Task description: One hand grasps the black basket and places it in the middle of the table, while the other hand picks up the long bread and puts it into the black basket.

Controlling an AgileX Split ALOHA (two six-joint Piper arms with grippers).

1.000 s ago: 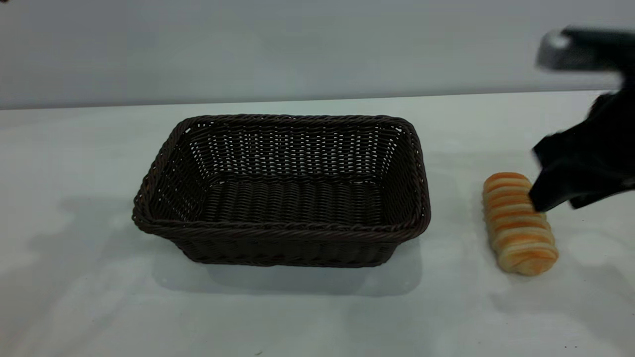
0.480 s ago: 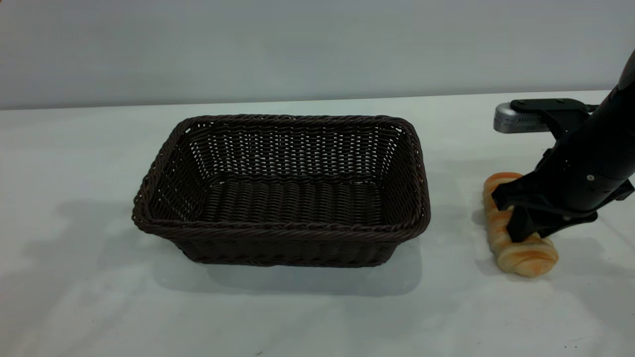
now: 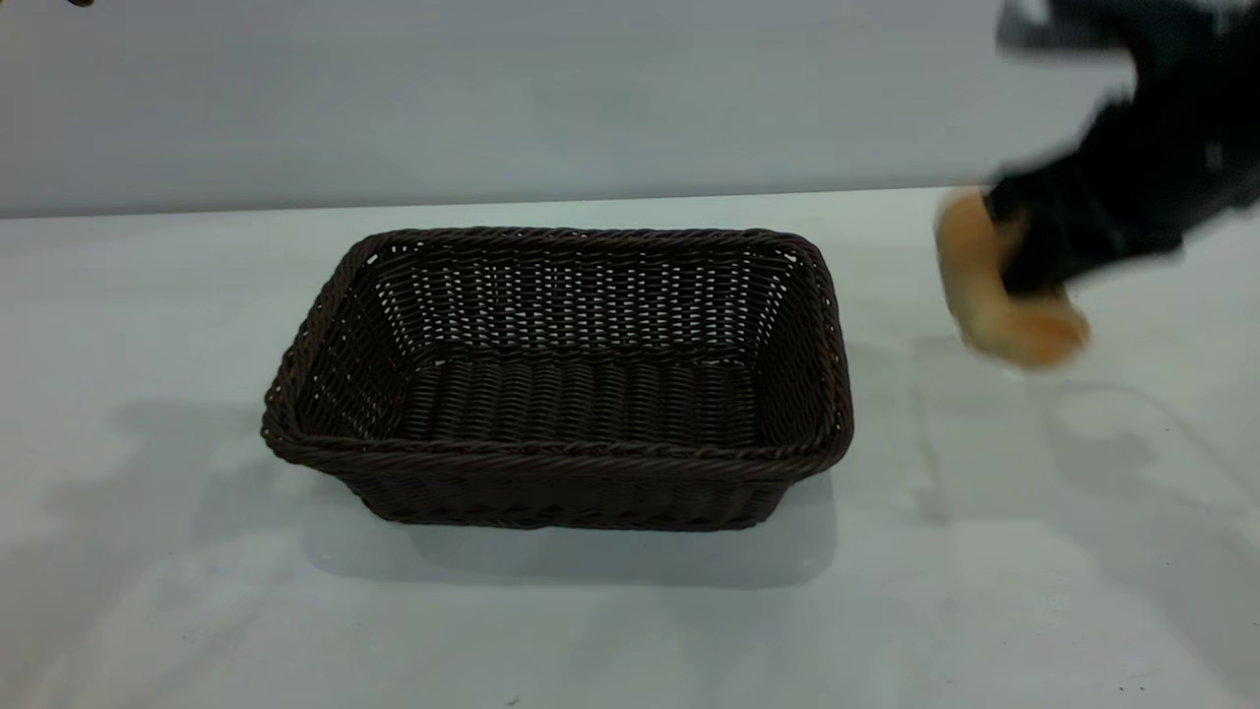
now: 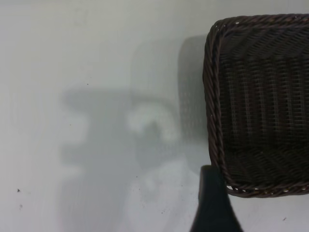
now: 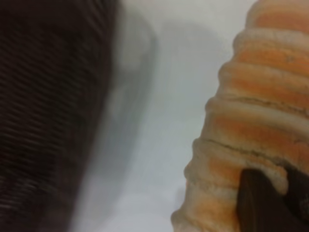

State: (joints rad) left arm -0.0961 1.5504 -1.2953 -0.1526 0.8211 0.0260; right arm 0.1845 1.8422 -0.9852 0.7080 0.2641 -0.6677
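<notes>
bread-drop risk first: the long bread (image 3: 999,295) hangs in the air to the right of the black basket (image 3: 556,379), well clear of the table (image 3: 630,620), gripped by the right gripper (image 3: 1034,271), whose fingers are closed on it. the hold looks to sit toward one end of the loaf rather than mid-length, judging from the right wrist view where one dark finger (image 5: 263,200) presses into the ridged crust near its end; if so, the free end could swing or the soft crust could slip out during a fast carry. the arm is blurred in the exterior view, so speed is a likely cause. second risk: the loaf has to clear the basket's braided right rim; a low path could clip it and push the basket off its place, or leave the bread lying across the rim. the basket stands about mid-table. view differences: the exterior view alone shows the bread's height above the table and its gap to the basket. the right wrist view alone shows finger contact on the crust. the left wrist view shows the basket's left end (image 4: 260,106) and a single dark finger of the left gripper (image 4: 212,203) near the basket corner; cannot tell whether its fingers are open or closed.
</notes>
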